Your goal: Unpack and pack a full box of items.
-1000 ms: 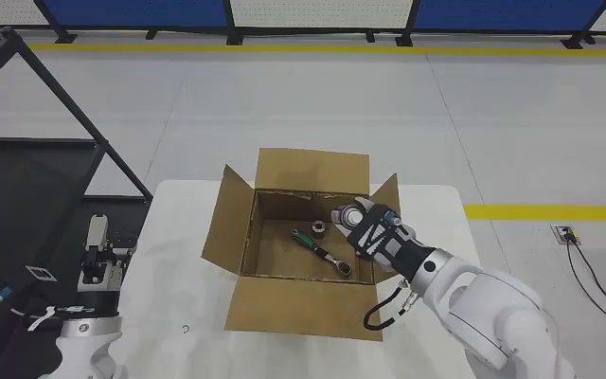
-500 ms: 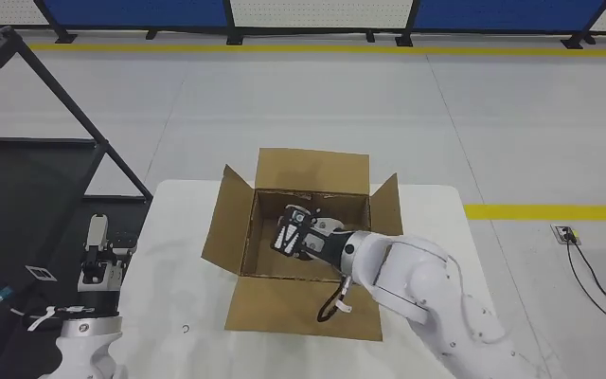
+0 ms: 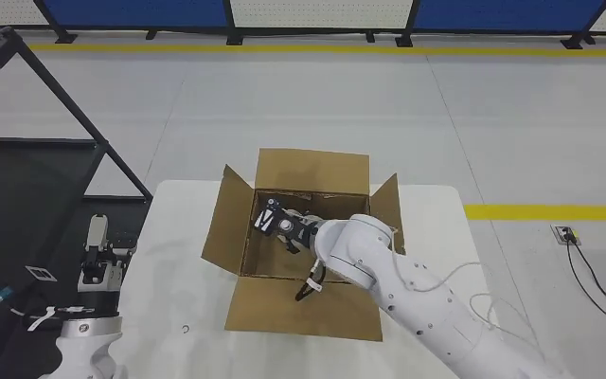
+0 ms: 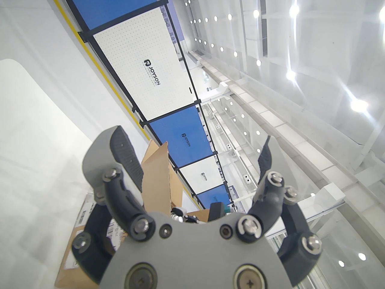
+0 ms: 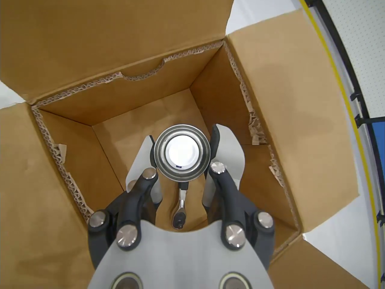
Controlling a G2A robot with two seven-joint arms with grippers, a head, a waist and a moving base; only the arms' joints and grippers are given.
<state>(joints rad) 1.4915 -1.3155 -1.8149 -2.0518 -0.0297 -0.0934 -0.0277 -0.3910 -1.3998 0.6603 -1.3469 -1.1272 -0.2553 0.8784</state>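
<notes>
An open cardboard box point(image 3: 284, 303) stands in the middle of the white table point(image 3: 180, 246). My right gripper point(image 3: 269, 223) is over its opening, a little left of the middle. In the right wrist view the right gripper point(image 5: 183, 135) is shut on a metal can point(image 5: 182, 154), seen end-on. A ratchet wrench point(image 5: 180, 209) lies on the box floor below the can. My left gripper point(image 3: 98, 227) stays at the table's left edge, well away from the box. In its own view the left gripper point(image 4: 195, 157) is open and holds nothing, with a box flap point(image 4: 159, 175) beyond it.
All four box flaps point(image 5: 288, 115) are folded outward. A black metal frame point(image 3: 66, 114) stands beside the table's left side. A small ring-like item point(image 3: 186, 330) lies on the table near the front left.
My right arm has swung left across the box, carrying the can from the right wall to a little left of the middle. The left arm has not moved.
</notes>
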